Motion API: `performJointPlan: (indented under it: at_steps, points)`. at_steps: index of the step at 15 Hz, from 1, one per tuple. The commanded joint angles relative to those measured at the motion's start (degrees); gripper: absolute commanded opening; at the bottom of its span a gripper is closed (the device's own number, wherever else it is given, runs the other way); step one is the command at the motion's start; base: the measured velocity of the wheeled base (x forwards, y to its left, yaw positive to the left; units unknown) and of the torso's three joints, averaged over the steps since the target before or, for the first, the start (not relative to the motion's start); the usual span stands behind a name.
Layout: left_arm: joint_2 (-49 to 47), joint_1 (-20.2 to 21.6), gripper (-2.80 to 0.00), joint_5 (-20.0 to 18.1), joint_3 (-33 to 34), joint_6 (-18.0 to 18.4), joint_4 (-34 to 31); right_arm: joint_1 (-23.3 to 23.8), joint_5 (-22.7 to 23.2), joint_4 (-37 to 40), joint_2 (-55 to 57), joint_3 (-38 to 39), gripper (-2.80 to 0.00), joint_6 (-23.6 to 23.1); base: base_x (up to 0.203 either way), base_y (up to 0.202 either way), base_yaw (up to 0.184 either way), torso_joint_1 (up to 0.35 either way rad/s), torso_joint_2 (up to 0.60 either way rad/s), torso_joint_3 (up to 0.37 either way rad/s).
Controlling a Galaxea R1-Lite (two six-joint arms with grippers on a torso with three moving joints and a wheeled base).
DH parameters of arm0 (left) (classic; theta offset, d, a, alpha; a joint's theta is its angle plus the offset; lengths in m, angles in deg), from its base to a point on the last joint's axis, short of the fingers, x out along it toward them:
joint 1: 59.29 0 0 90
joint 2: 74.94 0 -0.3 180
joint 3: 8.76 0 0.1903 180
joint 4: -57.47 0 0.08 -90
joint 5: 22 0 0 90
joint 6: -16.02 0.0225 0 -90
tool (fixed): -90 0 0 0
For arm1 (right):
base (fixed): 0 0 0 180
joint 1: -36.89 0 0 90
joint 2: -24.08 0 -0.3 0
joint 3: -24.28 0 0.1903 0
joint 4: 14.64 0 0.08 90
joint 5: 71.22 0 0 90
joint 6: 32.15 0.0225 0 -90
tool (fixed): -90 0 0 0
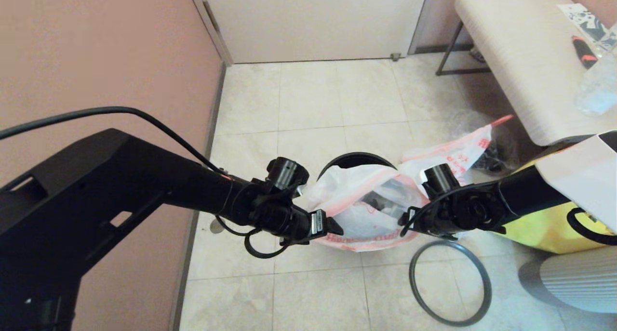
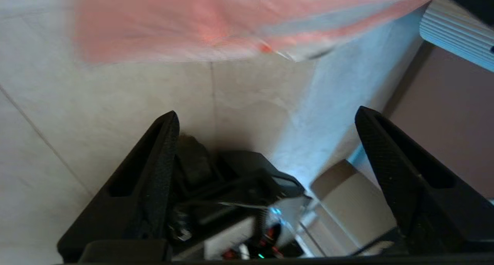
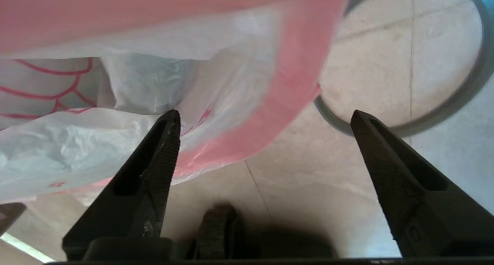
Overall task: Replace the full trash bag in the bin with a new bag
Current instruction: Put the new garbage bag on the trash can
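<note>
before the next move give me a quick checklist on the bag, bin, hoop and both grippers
1. New bag draped over the bin: ok.
2. Bag mouth spread evenly round the rim: cannot tell.
3. Left gripper open, holding nothing: ok.
4. Right gripper open beside the bag's pink edge: ok.
5. Hoop fitted on the bin: not ok, it lies on the floor.
6. Full trash bag out of the bin: ok.

Both arms are matte black apart from the right one's white upper part, chunky angular shells narrowing to round tubes near the wrists. The left end effector (image 1: 332,223) carries a small white label at its base, black cables looping beneath and trailing back. The right end effector (image 1: 404,221) has a stubby cylinder camera housing above. Wedge-shaped black fingers (image 3: 154,168), ribbed inner pads.
</note>
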Motion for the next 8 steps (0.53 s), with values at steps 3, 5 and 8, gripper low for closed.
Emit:
performJointPlan:
  at_steps: [3,5,8]
  points:
    - [-4.92,-1.77,0.0,2.34,-6.3,-3.68,-2.69,-0.06,0.01,-0.03,0.47,-1.59,0.0,0.27,0.0,0.0,0.0,0.0,0.0,0.0]
    - [-9.11,-1.69,0.0,5.09,-11.5,-6.3,-2.99,-0.33,0.19,-0.12,0.83,-1.73,0.0,0.35,0.0,0.0,0.0,0.0,0.0,0.0]
    - [-14.55,-1.68,0.0,9.57,-20.34,-9.69,-4.27,-0.5,1.02,-0.12,0.87,-1.73,0.0,0.35,0.0,0.0,0.0,0.0,0.0,0.0]
